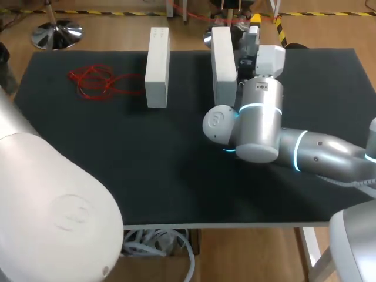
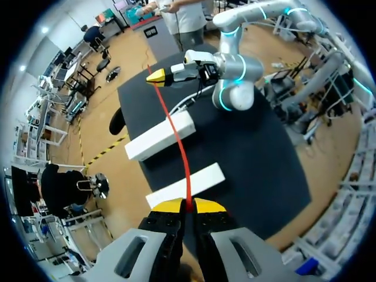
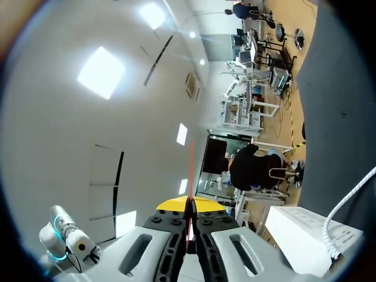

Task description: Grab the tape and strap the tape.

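A thin red tape (image 2: 176, 135) is stretched taut in the air between my two grippers, over two white blocks (image 2: 161, 136) (image 2: 187, 185). In the left wrist view my left gripper (image 2: 188, 204) is shut on one end of it. My right gripper (image 2: 160, 77) is shut on the other end, past the far block. The right wrist view shows the right gripper (image 3: 191, 204) closed on the red tape (image 3: 191, 164), which runs straight ahead from its tips. In the head view the right gripper (image 1: 255, 20) is at the table's far edge, beside the right block (image 1: 223, 64). The left gripper is hidden there.
A loose tangle of red tape (image 1: 94, 82) lies at the far left of the black table (image 1: 176, 176). The left white block (image 1: 157, 67) stands to its right. My left arm's white housing (image 1: 53, 205) fills the near left corner.
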Robot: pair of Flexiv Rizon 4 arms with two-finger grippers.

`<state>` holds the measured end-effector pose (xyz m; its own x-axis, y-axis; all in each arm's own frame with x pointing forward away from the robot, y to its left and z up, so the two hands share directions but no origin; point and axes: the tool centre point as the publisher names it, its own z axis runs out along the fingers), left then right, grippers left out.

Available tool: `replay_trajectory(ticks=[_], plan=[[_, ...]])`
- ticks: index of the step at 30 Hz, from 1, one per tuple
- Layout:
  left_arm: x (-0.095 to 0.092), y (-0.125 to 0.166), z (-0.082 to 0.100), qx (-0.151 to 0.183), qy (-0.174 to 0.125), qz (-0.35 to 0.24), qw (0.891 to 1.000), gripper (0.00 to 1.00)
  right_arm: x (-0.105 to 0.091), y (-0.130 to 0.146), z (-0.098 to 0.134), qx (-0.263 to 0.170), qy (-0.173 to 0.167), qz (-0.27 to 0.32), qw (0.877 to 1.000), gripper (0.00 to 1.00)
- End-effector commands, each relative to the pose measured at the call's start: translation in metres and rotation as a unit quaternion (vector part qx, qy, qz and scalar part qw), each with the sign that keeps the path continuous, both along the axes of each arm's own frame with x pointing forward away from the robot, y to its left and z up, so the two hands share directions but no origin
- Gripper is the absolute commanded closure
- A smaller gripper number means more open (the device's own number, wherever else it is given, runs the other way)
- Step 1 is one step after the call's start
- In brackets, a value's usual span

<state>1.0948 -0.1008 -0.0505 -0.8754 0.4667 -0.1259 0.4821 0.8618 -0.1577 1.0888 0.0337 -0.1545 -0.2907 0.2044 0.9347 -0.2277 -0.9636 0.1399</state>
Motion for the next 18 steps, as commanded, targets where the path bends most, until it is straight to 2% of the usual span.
replay_trajectory(ticks=[1, 6, 7, 8, 9, 12, 18], plan=[[-0.001, -0.006, 0.002, 0.068, 0.0, 0.006, 0.998, 1.0, 0.0, 0.001, -0.004, -0.004, -0.005, 0.003, 1.0, 1.0], [-0.004, -0.008, -0.001, 0.074, 0.004, 0.017, 0.997, 1.0, -0.003, 0.004, -0.004, -0.012, -0.009, 0.005, 1.0, 1.0], [-0.004, -0.008, -0.001, 0.094, -0.009, 0.016, 0.995, 1.0, -0.003, 0.004, -0.004, -0.017, -0.011, 0.005, 1.0, 1.0], [-0.003, -0.008, -0.001, 0.099, -0.014, 0.024, 0.995, 1.0, -0.003, 0.004, -0.004, -0.021, -0.012, 0.004, 1.0, 1.0], [-0.001, -0.007, -0.003, 0.092, -0.001, 0.032, 0.995, 1.0, -0.004, 0.004, -0.005, -0.023, -0.013, 0.004, 1.0, 1.0], [0.0, -0.002, -0.007, 0.096, 0.006, 0.054, 0.994, 1.0, -0.005, 0.004, -0.006, -0.03, -0.014, 0.002, 0.999, 1.0], [0.001, 0.009, -0.01, 0.112, 0.009, 0.091, 0.99, 1.0, -0.008, 0.004, -0.005, -0.039, -0.02, 0.001, 0.999, 1.0]])
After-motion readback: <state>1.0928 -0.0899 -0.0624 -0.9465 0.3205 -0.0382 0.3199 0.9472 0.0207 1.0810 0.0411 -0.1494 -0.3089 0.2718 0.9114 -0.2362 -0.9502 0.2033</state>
